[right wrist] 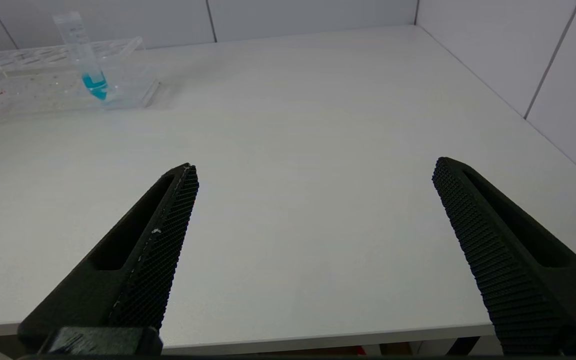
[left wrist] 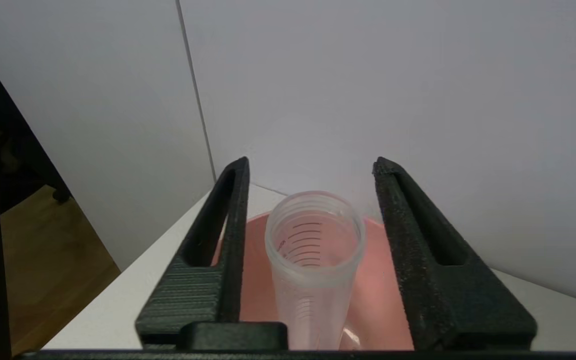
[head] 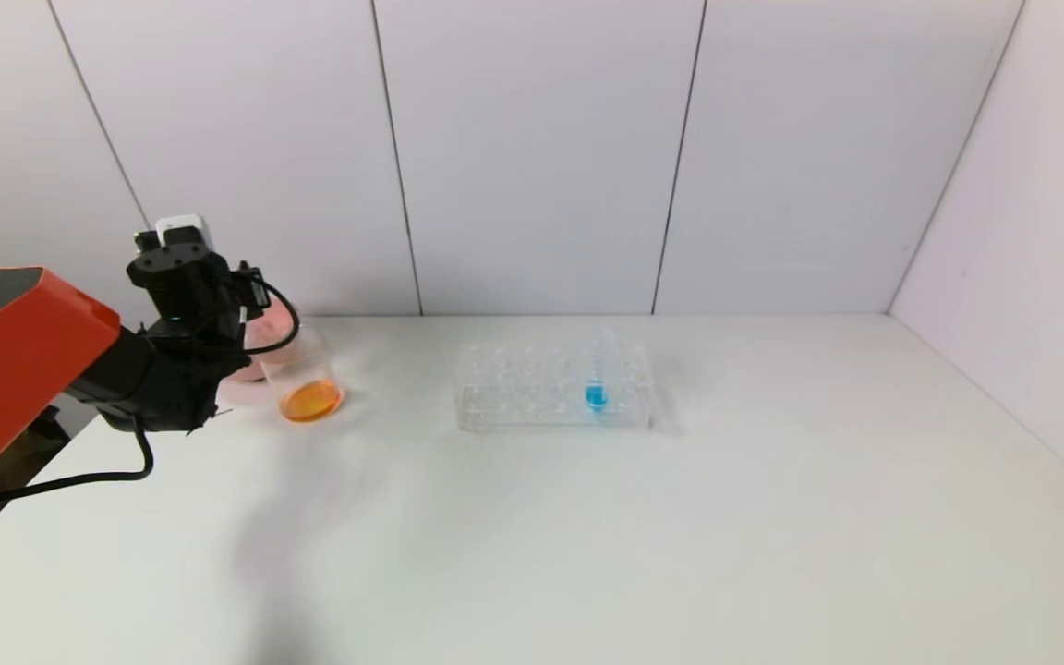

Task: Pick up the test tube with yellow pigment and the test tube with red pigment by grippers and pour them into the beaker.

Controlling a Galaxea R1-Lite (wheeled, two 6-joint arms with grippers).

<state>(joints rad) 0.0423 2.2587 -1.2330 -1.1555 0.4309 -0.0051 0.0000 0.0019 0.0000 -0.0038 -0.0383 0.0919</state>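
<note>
Head view: left gripper point(head: 218, 305) at about 9 o'clock of the table point(head: 587, 536), just beside the pink bowl point(head: 275, 325). Beaker point(head: 308, 386) touching the bowl's 3 o'clock side, upright, with orange liquid in its bottom. Clear rack point(head: 532, 388) well apart at 3 o'clock of the beaker, with 1 blue-liquid tube point(head: 597, 380) upright in it.

Left wrist view: left gripper point(left wrist: 311, 165) unclenched, fingers point(left wrist: 233, 225) spread. 1 empty test tube point(left wrist: 313, 255) between them, a gap on each side, grasped by neither. Pink bowl point(left wrist: 378, 300) beneath. Cannot tell which pigment it held.

Right wrist view: right gripper point(right wrist: 314, 165) spread wide, grasping nothing, over the table's point(right wrist: 318, 125) near edge. Rack point(right wrist: 28, 90) and blue-liquid tube point(right wrist: 85, 57) well apart from it.
</note>
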